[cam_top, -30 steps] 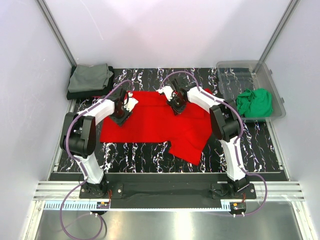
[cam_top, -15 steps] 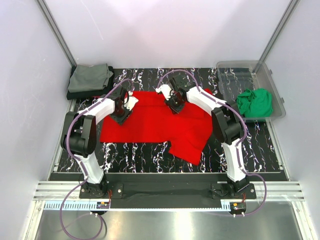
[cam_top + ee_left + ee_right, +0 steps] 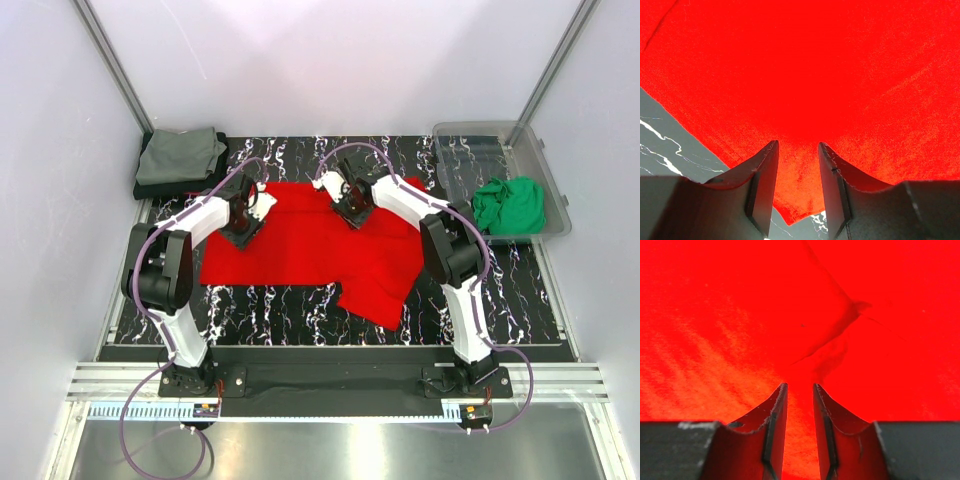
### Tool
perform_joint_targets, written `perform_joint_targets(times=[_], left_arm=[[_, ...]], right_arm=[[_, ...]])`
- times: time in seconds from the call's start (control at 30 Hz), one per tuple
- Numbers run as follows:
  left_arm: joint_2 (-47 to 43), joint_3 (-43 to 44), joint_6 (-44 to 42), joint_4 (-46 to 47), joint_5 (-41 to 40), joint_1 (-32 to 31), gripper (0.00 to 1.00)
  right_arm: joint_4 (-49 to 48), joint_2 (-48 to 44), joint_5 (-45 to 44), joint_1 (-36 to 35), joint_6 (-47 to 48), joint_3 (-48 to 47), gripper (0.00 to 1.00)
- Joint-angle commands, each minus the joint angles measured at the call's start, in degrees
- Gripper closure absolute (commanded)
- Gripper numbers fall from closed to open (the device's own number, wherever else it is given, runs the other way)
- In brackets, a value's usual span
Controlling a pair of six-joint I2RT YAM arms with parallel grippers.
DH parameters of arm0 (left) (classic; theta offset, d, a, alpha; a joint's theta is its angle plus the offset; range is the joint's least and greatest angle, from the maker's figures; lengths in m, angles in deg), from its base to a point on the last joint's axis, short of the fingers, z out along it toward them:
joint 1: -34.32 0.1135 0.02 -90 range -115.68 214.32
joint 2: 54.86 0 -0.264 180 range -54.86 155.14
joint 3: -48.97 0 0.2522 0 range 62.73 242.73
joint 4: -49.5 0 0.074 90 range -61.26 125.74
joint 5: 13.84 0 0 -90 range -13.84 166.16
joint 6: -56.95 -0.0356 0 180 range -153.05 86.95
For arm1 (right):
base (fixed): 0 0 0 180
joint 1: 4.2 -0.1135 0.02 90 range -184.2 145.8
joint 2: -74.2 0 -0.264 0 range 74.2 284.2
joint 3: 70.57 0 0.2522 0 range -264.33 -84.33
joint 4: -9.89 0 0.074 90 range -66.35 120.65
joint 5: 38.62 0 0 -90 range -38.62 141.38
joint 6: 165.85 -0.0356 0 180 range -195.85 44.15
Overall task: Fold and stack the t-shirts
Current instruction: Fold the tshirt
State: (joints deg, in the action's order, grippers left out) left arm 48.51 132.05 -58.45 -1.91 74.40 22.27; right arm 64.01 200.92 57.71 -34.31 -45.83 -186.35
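Note:
A bright red t-shirt (image 3: pixel 310 245) lies spread over the middle of the table, with a flap hanging toward the near right. My left gripper (image 3: pixel 243 217) is over its left part. In the left wrist view this gripper (image 3: pixel 797 147) is open, and the red cloth edge (image 3: pixel 790 210) lies flat between its fingers. My right gripper (image 3: pixel 349 199) is over the shirt's middle. Its jaws (image 3: pixel 800 386) stand a little apart above a crease (image 3: pixel 835 335) and grip nothing. A green t-shirt (image 3: pixel 510 205) is bunched in the bin. A grey-olive t-shirt (image 3: pixel 182 155) lies folded on a dark one (image 3: pixel 150 188).
A clear plastic bin (image 3: pixel 455 165) stands at the back right. The folded stack sits at the back left corner. Black marbled tabletop (image 3: pixel 270 300) shows in front of the red shirt. Metal frame posts rise at both back corners.
My right gripper has opened and let go of the red cloth, shifting slightly toward the back. The left gripper has stayed where it was.

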Motion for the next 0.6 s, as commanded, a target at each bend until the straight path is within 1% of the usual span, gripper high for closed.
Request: perform_joint_targets(times=[0.0,0.03,0.07,0.13,0.17,0.2,0.23,0.27,0.3,0.33,0.37,0.4,0.43,0.47,0.53,0.57], left_arm=[[0.2,2.2,0.2,0.3,1.4,0.4,0.58],[-0.7,2.6,0.0,-0.3,1.4,0.4,0.58],[-1.7,3.2,-0.3,-0.9,3.8,0.4,0.58],[-6.0,2.8,-2.5,-2.3,6.2,0.4,0.57],[-7.6,1.6,-3.7,-2.7,8.4,0.4,0.56],[-9.1,0.8,-6.3,-3.3,9.0,0.4,0.54],[-11.5,-0.2,-7.6,-3.6,9.2,0.4,0.53],[-12.5,-2.4,-8.8,-3.5,9.2,0.4,0.52],[-13.4,-3.6,-9.9,-3.6,9.1,0.5,0.51],[-14.4,-4.6,-11.3,-3.7,9.0,0.5,0.45],[-14.6,-6.1,-11.5,-3.7,9.1,0.6,0.42],[-14.7,-6.6,-11.3,-4.1,9.4,0.8,0.38],[-14.2,-6.7,-11.0,-4.6,9.8,1.0,0.34],[-13.6,-6.2,-10.4,-5.0,10.6,1.1,0.33],[-11.5,-4.4,-7.3,-5.9,11.3,1.1,0.3],[-10.5,-3.5,-6.1,-6.2,12.2,1.2,0.3]], right_arm=[[-1.0,-2.0,-2.6,-0.2,0.6,0.6,0.67],[-1.0,-3.3,-2.0,0.5,0.4,1.3,0.66],[-1.0,-6.8,-1.2,1.0,0.0,2.2,0.66],[-0.8,-11.8,4.4,2.7,1.7,7.2,0.65],[-1.2,-18.0,6.4,3.2,3.6,10.1,0.64],[-1.3,-21.2,9.4,3.6,8.1,16.8,0.63],[-1.2,-24.2,11.1,4.2,10.7,20.4,0.63],[-1.4,-30.8,12.6,4.5,13.8,24.4,0.62],[-1.4,-33.8,14.6,4.8,19.6,32.1,0.62],[-1.2,-36.7,15.3,4.9,22.4,35.8,0.61],[-1.1,-42.0,15.9,4.9,25.0,39.3,0.6],[-1.1,-44.7,16.5,4.9,29.1,45.4,0.6],[-1.2,-47.0,16.8,4.9,31.0,48.0,0.59],[-1.6,-50.9,17.1,5.0,32.8,52.7,0.58],[-3.3,-54.0,18.1,5.0,37.6,56.6,0.58],[-4.2,-56.7,18.5,5.0,41.4,60.3,0.58]])
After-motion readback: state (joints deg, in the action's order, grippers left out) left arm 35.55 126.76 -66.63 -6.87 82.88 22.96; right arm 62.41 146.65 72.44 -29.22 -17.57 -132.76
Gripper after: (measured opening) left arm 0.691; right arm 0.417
